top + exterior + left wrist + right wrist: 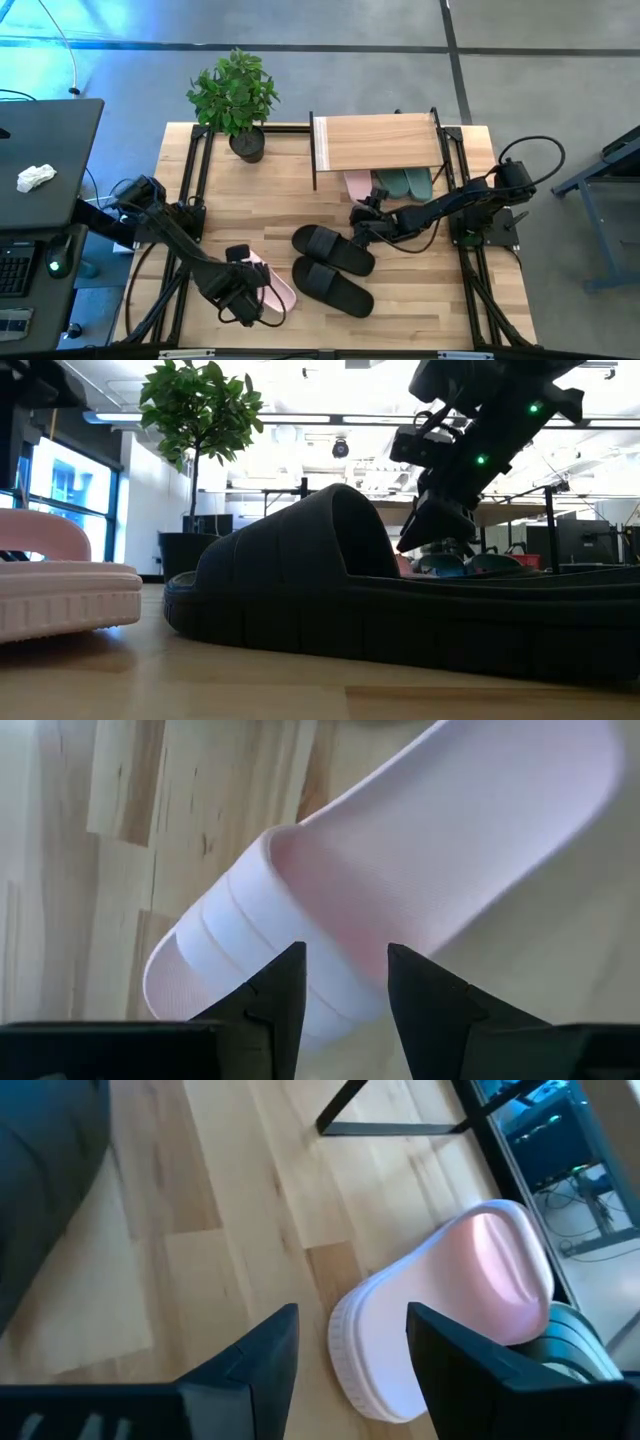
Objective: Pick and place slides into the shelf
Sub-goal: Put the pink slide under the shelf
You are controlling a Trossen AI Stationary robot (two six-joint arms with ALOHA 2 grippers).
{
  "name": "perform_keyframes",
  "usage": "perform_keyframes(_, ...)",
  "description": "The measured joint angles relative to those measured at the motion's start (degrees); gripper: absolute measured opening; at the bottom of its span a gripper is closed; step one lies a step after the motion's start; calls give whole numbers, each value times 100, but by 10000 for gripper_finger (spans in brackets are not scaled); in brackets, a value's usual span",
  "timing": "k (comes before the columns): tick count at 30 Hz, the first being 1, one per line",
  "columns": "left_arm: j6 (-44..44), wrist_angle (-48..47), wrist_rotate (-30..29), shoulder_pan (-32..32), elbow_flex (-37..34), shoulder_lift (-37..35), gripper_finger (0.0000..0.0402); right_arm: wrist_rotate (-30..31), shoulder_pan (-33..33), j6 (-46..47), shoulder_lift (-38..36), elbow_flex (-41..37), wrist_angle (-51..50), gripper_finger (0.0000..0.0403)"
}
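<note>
One pale pink slide [272, 287] lies sole-down on the table near its near-left part. My left gripper [243, 292] is open over it, and its fingertips stand on either side of the edge of the strap [250, 920]. Two black slides [335, 248] [331, 284] lie side by side mid-table. The shelf [375, 140] stands at the far edge, with the second pink slide [357, 184] and two teal slides [402, 183] beneath its board. My right gripper [365, 215] is open and touches nothing; it hovers just in front of that pink slide's heel [400, 1340]. My left gripper [345, 985] comes at the pink slide from above with the strap's edge [330, 935] between its open fingers. Whether a finger touches the strap, I cannot tell. The slide rests flat on the table.
A potted plant [238, 98] stands at the far-left corner beside the shelf. The shelf's black legs [400, 1125] flank the stored slides. A desk with a crumpled cloth [35, 178] is off the table's left. Bare wood lies on the table's right [450, 290].
</note>
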Motion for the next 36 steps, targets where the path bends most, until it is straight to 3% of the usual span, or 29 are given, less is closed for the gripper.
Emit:
perform_keyframes(13, -99, -349, 133, 271, 7, 599, 126, 117, 0, -116, 0, 0, 115, 176)
perform_keyframes(24, -287, -1735, 19, 254, -13, 700, 126, 121, 0, -129, -1, 0, 258, 176)
perform_keyframes(36, 53, -1364, -466, 265, -349, 700, 101, 114, 0, -129, -2, 0, 313, 176)
